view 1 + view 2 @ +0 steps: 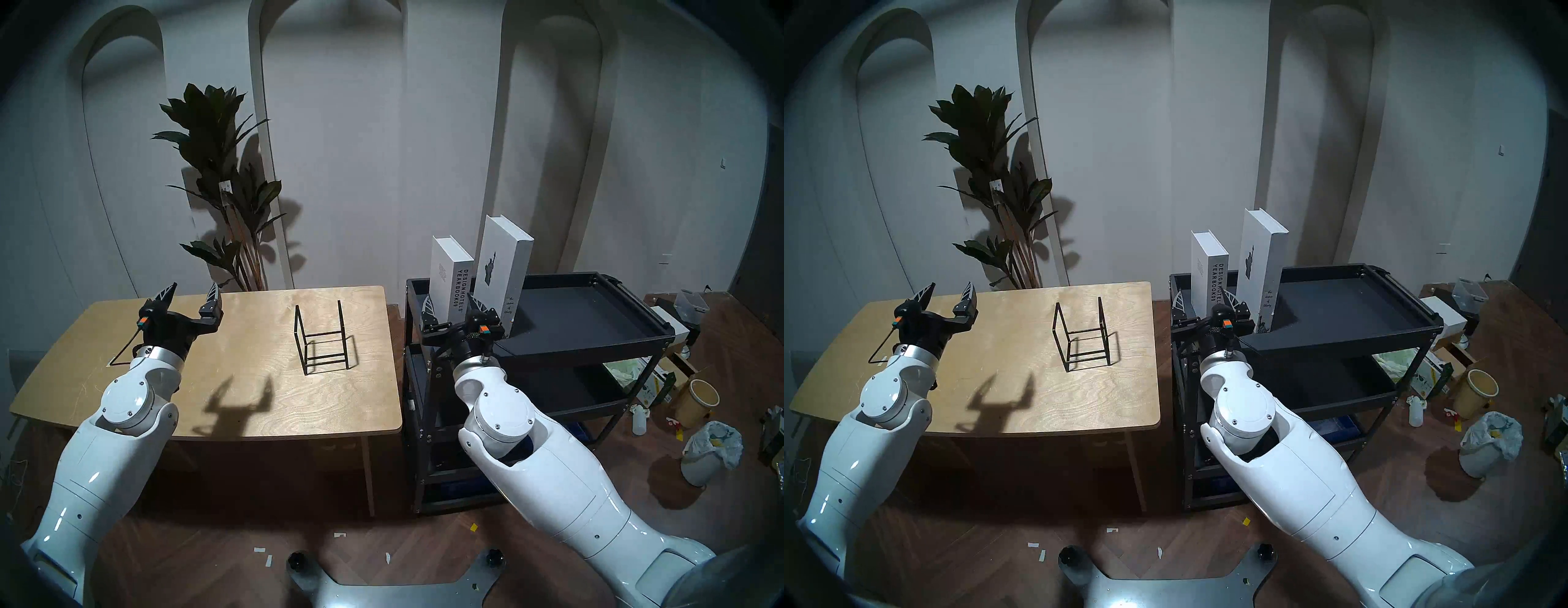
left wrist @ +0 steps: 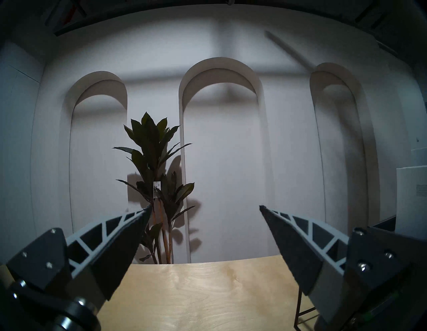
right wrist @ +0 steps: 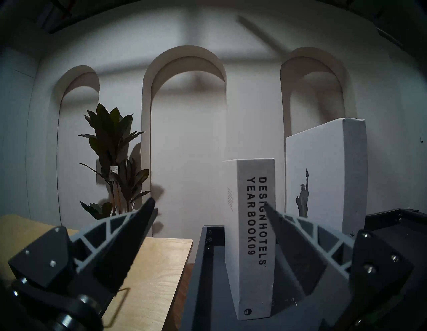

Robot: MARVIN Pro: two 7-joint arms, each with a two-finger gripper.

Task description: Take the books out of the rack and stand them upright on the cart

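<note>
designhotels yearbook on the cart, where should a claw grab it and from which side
Pinch the DESIGNHOTELS yearbook across its thickness, on the two covers partway up the spine. Come in level from the robot's side: it stands upright on the cart, spine facing the open right claw, probably narrow enough for it.

We see a thick white hardcover (image 3: 254,242) with black spine lettering and a taller white hardcover (image 3: 323,175) bearing a dark statue silhouette — both pale against the matte black metal cart (image 1: 594,314). The pale wooden table (image 1: 237,382) shows wavy blond grain — the thin wire rack (image 1: 322,339) is black.
</note>
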